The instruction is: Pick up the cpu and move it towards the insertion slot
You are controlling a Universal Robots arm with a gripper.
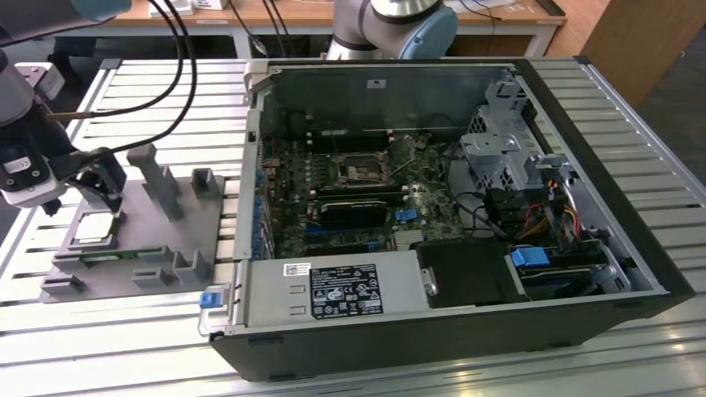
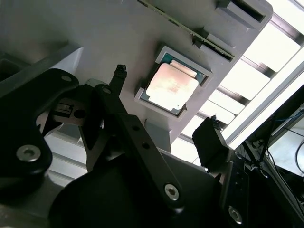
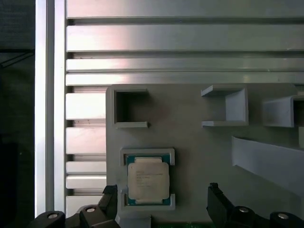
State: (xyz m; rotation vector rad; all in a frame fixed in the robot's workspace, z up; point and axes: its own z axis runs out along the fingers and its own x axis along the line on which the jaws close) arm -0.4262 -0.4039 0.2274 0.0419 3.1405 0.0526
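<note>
Slatted aluminium counter [image 3: 180, 38] below, and the cpu [image 3: 148, 180] sits flat in its pocket on the grey fixture [image 3: 199, 156], not lifted yet. Claw [image 3: 162, 194] hangs close over it, spread wide, one finger off each side, gripping nothing. Insertion slot [image 1: 362, 171] lies well apart inside the open computer case [image 1: 617, 165], so pickup and carry are both left to do.

The first wrist view's edge cuts off most of the pincer [image 3: 161, 192].
</note>
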